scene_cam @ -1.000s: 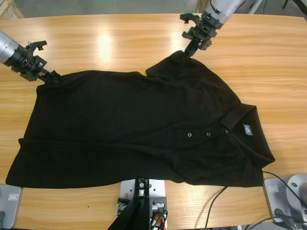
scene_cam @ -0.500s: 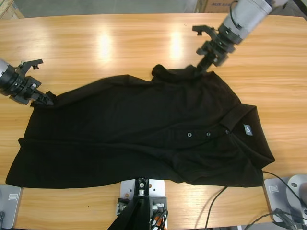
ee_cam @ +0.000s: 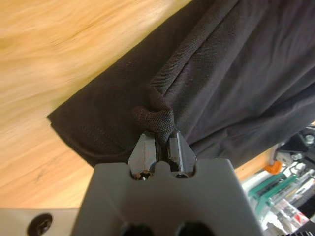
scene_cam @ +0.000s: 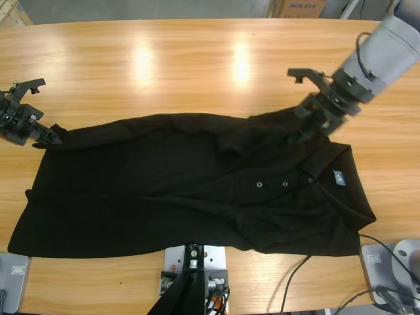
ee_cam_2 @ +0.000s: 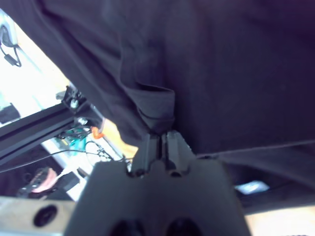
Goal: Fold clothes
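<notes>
So: table (scene_cam: 197, 59) carries the polo shirt (scene_cam: 184, 197) spread along its near edge, collar (scene_cam: 328, 164) toward the right end. Right gripper (scene_cam: 303, 129) has jaws clenched on a fabric pinch by the collar; left gripper (scene_cam: 47, 136) is clamped on the hem corner at the left edge. Risk: both pinches are small, so uneven pulling could slip one and skew the fold.
</notes>
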Tool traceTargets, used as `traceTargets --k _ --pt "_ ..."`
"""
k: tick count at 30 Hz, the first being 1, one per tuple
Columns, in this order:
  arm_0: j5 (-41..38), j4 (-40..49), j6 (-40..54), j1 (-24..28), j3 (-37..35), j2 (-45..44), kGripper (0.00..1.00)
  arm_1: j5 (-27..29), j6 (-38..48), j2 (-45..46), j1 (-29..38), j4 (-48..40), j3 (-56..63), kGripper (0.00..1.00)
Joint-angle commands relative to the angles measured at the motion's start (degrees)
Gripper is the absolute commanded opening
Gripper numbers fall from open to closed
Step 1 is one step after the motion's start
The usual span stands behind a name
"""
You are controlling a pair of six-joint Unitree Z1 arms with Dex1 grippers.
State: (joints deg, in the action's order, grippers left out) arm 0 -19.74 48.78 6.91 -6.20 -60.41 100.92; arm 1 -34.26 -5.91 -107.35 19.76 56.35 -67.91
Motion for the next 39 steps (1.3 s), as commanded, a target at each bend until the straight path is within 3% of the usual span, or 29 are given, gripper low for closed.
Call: traceTargets --k 1,16,30,39 --pt "6.98 5.62 2.30 -2.77 -2.56 -2.87 0.000 -0.93 5.38 5.77 -0.04 -0.37 5.89 0.000" --pt "8.84 10.10 2.35 -6.18 -4.47 -4.56 0.000 -3.62 6.79 9.09 0.10 2.50 11.57 0.000" --pt "11.74 15.01 3.90 -8.97 -8.69 4.53 0.000 -3.53 10.66 7.54 3.83 1.38 14.09 0.000" --pt "12.29 15.08 4.11 -9.97 -8.74 4.73 0.000 -0.38 15.40 8.30 4.32 1.64 14.12 0.000"
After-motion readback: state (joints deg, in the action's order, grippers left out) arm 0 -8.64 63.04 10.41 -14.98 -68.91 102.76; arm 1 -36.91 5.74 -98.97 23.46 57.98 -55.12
